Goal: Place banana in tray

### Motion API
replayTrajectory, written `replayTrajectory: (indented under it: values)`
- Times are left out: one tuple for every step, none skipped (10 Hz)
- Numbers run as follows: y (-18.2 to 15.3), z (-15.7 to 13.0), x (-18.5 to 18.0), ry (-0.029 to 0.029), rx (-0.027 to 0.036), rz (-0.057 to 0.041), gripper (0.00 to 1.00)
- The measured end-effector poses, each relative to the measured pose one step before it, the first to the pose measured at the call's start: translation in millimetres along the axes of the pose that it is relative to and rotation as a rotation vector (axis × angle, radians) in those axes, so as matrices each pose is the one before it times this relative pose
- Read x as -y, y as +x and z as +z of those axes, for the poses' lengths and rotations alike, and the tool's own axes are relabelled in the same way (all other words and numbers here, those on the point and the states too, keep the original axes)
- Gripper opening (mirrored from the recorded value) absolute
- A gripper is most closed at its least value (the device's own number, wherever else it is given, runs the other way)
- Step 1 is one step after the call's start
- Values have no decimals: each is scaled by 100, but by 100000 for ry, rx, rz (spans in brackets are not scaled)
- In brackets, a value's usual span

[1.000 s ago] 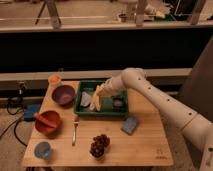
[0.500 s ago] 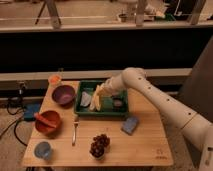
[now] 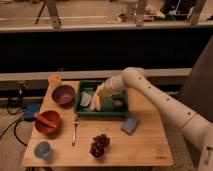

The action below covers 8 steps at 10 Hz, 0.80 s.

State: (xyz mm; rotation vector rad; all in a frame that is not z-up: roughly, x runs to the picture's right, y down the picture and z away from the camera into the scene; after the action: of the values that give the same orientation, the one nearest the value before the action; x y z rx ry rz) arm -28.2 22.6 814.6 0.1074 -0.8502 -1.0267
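Observation:
The pale-yellow banana (image 3: 97, 100) hangs tilted over the left half of the dark green tray (image 3: 123, 112) at the back middle of the wooden table. My gripper (image 3: 103, 91) is at the banana's upper end, above the tray, on the end of the white arm that reaches in from the right. A whitish item (image 3: 86, 99) and a dark round item (image 3: 117, 103) lie in the tray.
A purple bowl (image 3: 63, 94) stands left of the tray, a small orange cup (image 3: 54, 79) behind it. A red-orange bowl with an orange-red stick (image 3: 47, 121), a fork (image 3: 75, 129), a blue cup (image 3: 43, 149), grapes (image 3: 99, 144) and a blue sponge (image 3: 131, 125) lie in front.

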Motion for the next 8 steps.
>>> replayTrajectory:
  values:
    - [49, 77, 0, -11, 172, 80, 26]
    - [172, 59, 66, 173, -441, 25, 33]
    - [631, -563, -199, 720, -1503, 1262, 44]
    - [746, -807, -587, 622, -1548, 1909, 54]
    - [633, -852, -528, 334, -1271, 802, 62]
    - [609, -743, -399, -248, -1014, -398, 74]
    - [212, -226, 59, -97, -11, -1032, 79]
    - [84, -130, 210, 15, 1074, -1567, 80]
